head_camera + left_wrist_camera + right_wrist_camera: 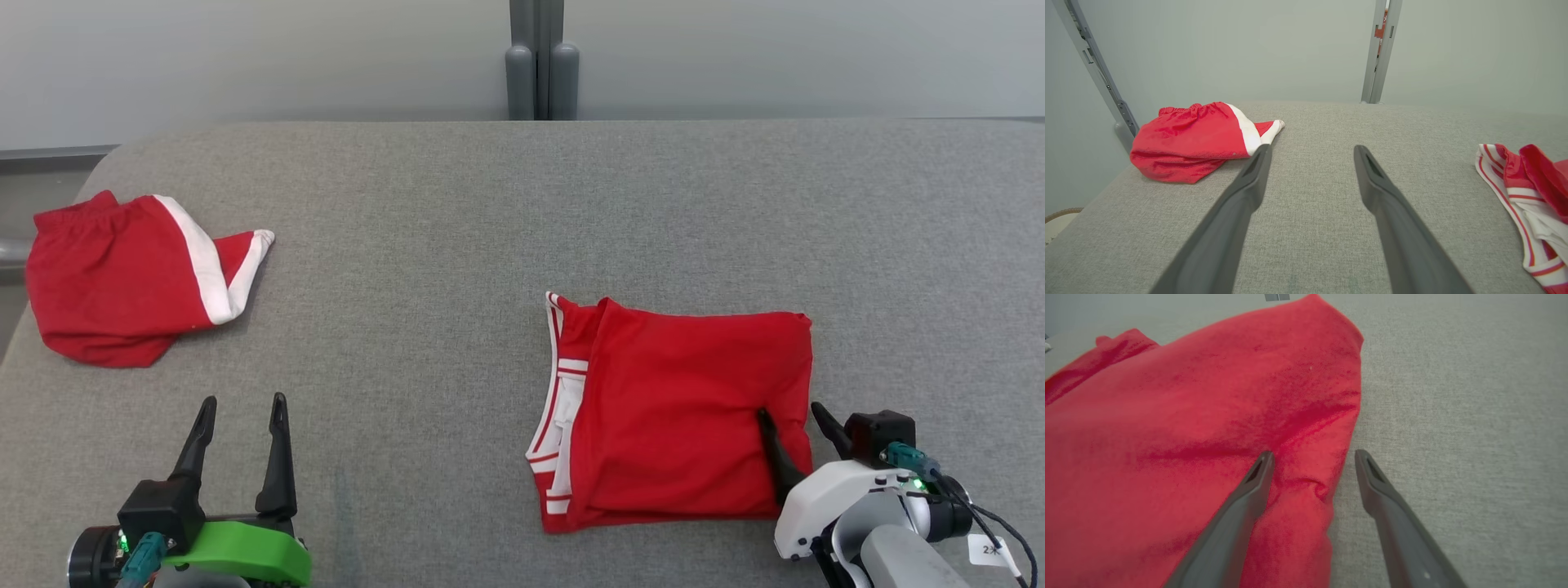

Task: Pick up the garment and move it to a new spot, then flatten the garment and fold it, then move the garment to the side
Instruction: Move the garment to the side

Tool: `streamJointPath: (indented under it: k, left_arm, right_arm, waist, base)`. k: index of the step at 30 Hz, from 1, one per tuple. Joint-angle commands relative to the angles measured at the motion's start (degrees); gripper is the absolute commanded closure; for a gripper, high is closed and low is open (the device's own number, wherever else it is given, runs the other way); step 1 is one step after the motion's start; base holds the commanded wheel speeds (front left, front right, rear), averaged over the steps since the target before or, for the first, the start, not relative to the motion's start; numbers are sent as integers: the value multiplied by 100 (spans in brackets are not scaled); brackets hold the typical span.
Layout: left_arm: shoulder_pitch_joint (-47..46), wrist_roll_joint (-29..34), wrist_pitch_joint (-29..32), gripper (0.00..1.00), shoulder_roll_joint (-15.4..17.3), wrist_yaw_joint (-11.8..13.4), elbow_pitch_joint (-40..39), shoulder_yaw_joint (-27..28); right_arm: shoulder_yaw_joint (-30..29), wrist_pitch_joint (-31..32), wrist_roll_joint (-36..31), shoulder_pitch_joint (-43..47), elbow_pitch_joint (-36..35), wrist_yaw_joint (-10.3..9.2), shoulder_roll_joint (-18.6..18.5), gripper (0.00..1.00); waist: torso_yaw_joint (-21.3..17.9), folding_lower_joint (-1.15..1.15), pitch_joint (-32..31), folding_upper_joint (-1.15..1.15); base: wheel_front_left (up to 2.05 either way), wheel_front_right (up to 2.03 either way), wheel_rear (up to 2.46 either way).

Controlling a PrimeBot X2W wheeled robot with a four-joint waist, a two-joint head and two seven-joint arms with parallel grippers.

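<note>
- Looking from the head view, a folded red garment (694,408) lies flat on the grey fabric counter (490,204), on the right half and near the front edge. Its white and red striped trim shows along its left side.
- A second red garment (114,286), with a broad white stripe, lies bunched at the far left edge of the counter, well apart from the folded one.
- The left pincer (243,398) hovers at the lower left over bare counter, its two dark fingers spread and holding nothing.
- The right pincer (790,410) is at the lower right corner of the folded red garment, with one finger over the cloth and the other just beside its right edge. The fingers are spread apart.
- A grey post (539,73) stands behind the counter, against a pale wall (245,57).
- From the left wrist view, the left pincer (1312,148) is wide apart with only grey counter (1310,228) between the fingers. The second red garment (1188,139) lies ahead on the left, and the striped side of the folded red garment (1527,196) shows at the right edge.
- From the right wrist view, the right pincer (1313,454) straddles the right edge of the folded red garment (1188,416). The left finger is above the red cloth, where small creases run, and the right finger is above the bare counter (1453,416). The fingers are spread and pinch nothing. I cannot tell whether the left fingertip touches the cloth.
</note>
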Motion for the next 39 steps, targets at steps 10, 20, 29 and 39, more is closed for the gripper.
streamJointPath:
  k: [10,20,29,39]
  left_arm:
    - [-184,9,-18,0,-22,-28,34,-20]
    - [-342,-63,-18,0,-68,-35,-18,-80]
    - [-866,-69,-18,0,-95,-45,-311,-279]
    - [-1567,22,-19,0,116,-45,-726,-330]
  right_arm:
    - [290,-65,411,-436,840,-10,95,58]
    - [806,-81,741,-1220,956,-13,-330,100]
    - [1165,-48,839,-2337,806,-13,-1262,100]
    - [1308,64,978,-3430,418,-12,-2458,100]
  waist:
    - [15,0,142,0]
    - [-27,0,459,0]
    - [-155,0,1493,0]
    - [-653,0,2687,0]
  base:
    - [0,0,0]
    - [0,0,0]
    - [0,0,0]
    - [0,0,0]
